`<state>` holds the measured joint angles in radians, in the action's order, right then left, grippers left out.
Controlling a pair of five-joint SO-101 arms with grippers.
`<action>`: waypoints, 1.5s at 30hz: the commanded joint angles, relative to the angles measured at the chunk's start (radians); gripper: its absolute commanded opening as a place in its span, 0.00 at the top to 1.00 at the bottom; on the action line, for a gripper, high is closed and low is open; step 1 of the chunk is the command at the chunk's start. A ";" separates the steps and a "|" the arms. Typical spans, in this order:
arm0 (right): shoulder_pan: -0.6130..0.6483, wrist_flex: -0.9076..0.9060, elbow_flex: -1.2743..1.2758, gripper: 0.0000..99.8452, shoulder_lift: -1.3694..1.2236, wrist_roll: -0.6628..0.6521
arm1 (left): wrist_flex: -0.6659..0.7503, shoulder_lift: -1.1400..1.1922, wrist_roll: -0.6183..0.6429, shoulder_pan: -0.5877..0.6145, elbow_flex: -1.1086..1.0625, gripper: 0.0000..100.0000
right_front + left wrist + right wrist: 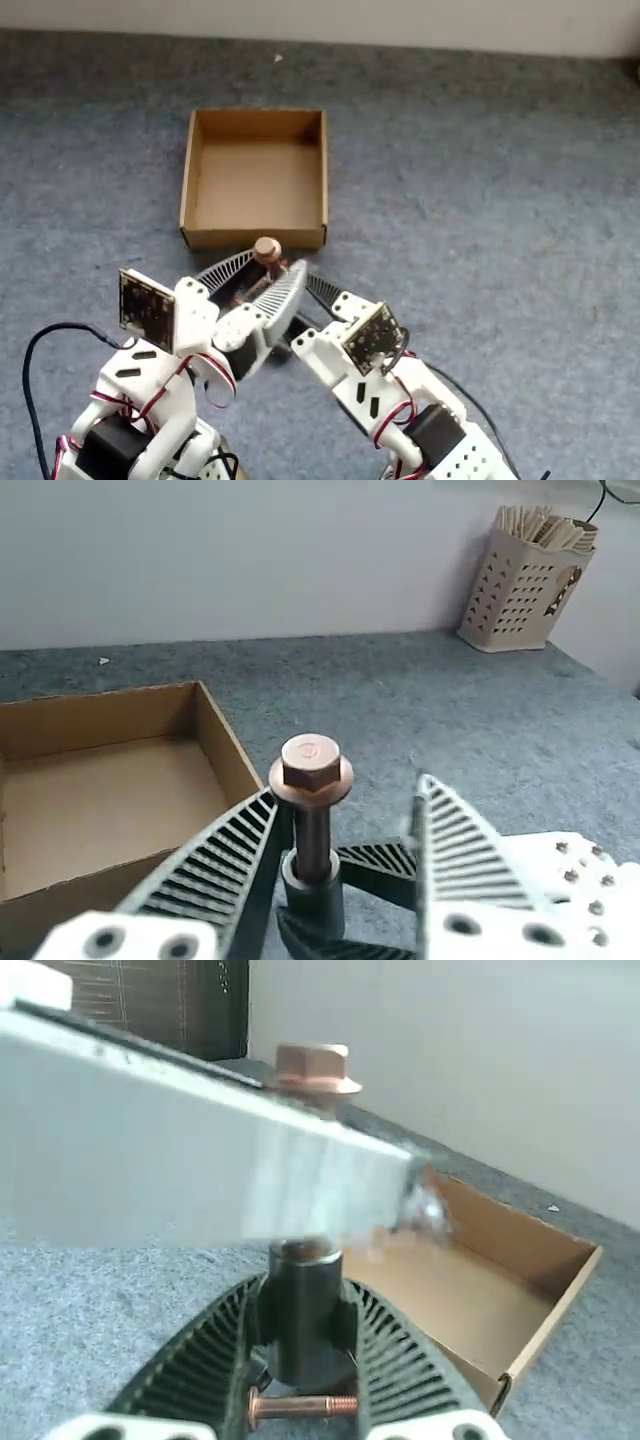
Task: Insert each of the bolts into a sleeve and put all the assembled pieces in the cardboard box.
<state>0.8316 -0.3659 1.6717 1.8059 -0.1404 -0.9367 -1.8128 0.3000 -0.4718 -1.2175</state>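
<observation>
A copper bolt with a hex flange head stands upright, its shank down inside a black sleeve. My right gripper is shut on that sleeve, holding it well above the carpet in front of the cardboard box. My left gripper is open around the bolt: one ribbed finger lies against the shank, the other finger stands apart. From above, the bolt head sits right by the box's near wall. A second bolt lies flat on the carpet under the right gripper.
The box holds nothing and sits on grey carpet. A beige perforated holder full of wooden sticks stands far off by the wall. Both arm bases crowd the near edge.
</observation>
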 commanded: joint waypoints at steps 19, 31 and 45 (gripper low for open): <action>-0.268 -0.067 0.148 0.99 0.012 0.351 | -0.078 -0.012 -0.143 0.380 0.081 0.69; -0.271 -0.082 0.139 1.00 0.002 0.345 | -0.167 -0.012 -0.311 0.791 -0.295 0.69; -0.216 -0.150 -0.501 1.00 -0.553 0.344 | -0.091 -0.008 -0.420 0.774 -0.478 0.69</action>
<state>0.5877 -0.5623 1.4308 1.5681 0.2002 -1.0487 -1.8128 -0.1128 0.3214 -1.6732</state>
